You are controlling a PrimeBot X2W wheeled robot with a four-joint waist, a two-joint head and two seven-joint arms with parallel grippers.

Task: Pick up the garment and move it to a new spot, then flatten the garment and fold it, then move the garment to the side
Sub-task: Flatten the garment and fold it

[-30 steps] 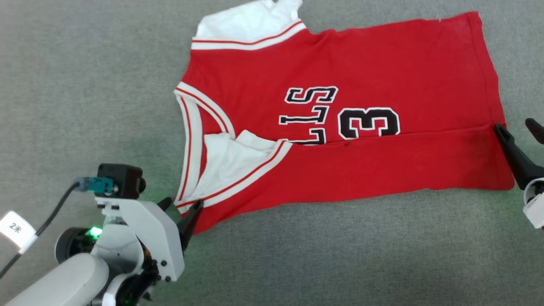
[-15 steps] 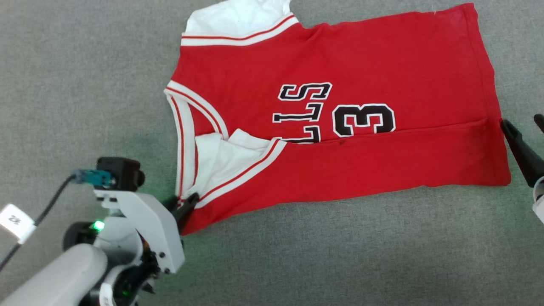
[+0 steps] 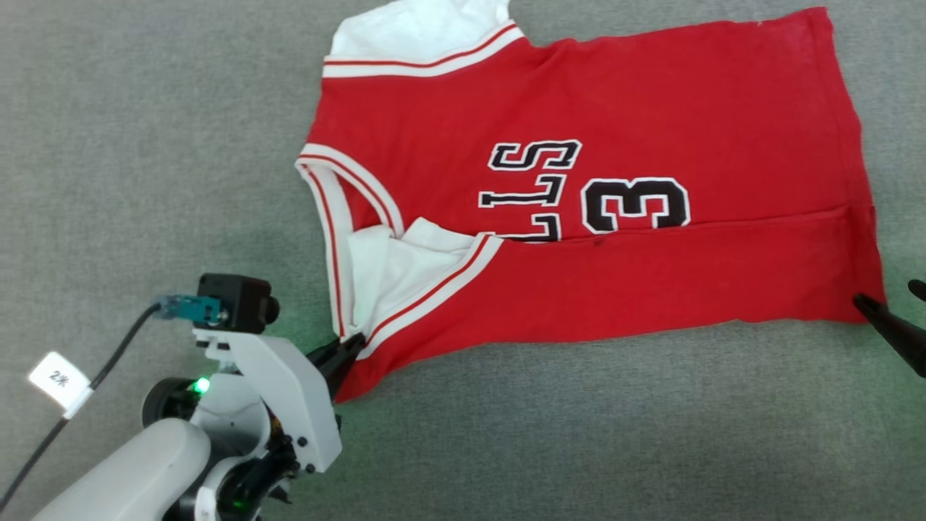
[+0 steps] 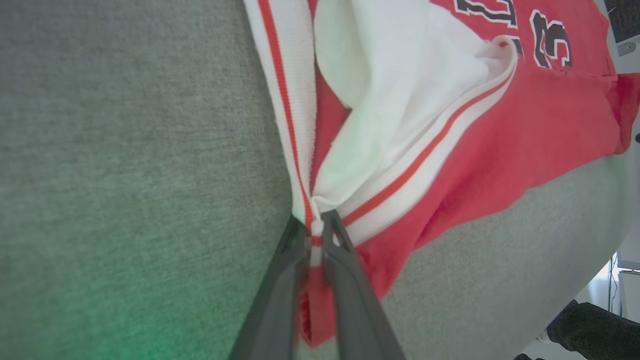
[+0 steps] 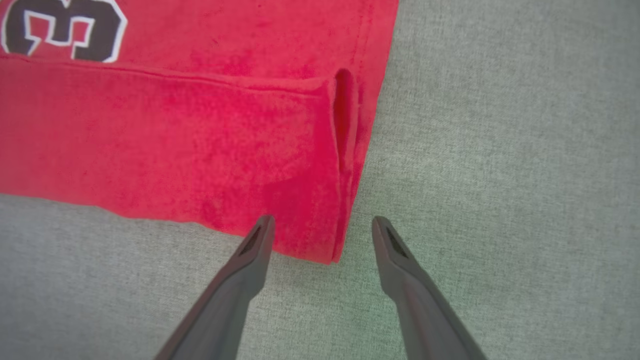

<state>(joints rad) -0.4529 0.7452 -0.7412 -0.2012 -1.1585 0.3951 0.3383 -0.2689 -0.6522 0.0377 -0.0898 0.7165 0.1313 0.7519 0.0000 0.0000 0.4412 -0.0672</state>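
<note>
The garment [image 3: 615, 94] lies spread on grey carpet, red with black lettering, its near long edge folded up over the front. One white sleeve [image 3: 419, 32] sticks out at the far end and another is tucked in at the fold. My left gripper [image 3: 347, 347] is shut on the garment's white striped trim at the near shoulder corner; in the left wrist view the trim [image 4: 316, 235] is pinched between the fingers [image 4: 315, 225]. My right gripper [image 3: 886, 293] stands open at the near hem corner. In the right wrist view, that corner of the garment [image 5: 175, 140] sits between its spread fingertips [image 5: 322, 222].
Grey carpet [image 3: 579, 449] surrounds the shirt on all sides. A dark cable with a white tag [image 3: 58, 378] trails from my left wrist camera [image 3: 235, 304]. A dark shape [image 4: 590, 325] lies at the lower right of the left wrist view.
My left gripper has closed on the striped trim at the shoulder corner. My right gripper has moved along the hem from the fold line to the near corner, still open.
</note>
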